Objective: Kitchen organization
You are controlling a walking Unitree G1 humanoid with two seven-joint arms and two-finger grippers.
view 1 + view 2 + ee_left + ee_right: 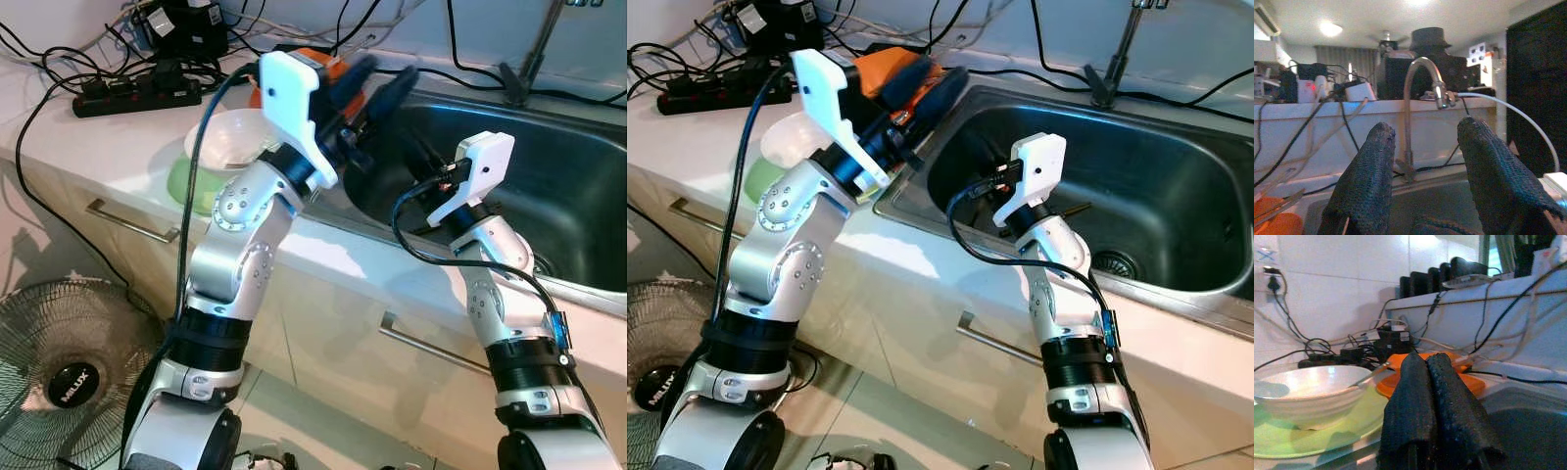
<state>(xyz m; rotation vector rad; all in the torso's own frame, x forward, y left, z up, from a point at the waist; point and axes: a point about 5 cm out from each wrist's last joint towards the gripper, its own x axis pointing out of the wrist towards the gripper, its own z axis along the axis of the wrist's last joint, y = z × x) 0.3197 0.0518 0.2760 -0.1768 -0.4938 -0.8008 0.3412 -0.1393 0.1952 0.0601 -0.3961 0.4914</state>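
Now, both arms are up at the stainless steel sink (1176, 186), set into the white tabletop (118, 147). The left hand (382, 83) hangs over the sink's left rim with its two black fingers (1369, 181) spread wide and nothing between them, aimed across the basin toward the curved chrome tap (1418, 93) at the back wall. The right hand (1432, 406), lower above the basin, has its fingers pressed flat together, empty, and points back toward the tabletop.

The dishes to sort sit on the tabletop just beside the sink's left rim: a white ceramic bowl (1312, 391) with a utensil leaning in it, resting on a flat light-green plate (1317, 438), and behind them a stack of orange plastic plates (1400, 382) near the back edge. A black power strip (137, 96) lies farther along that edge.

Here's the key: the dishes lie on the robot's left, right beside the left forearm, so the left hand is the nearer one, though it faces away and would, I'd judge, need to swing back.
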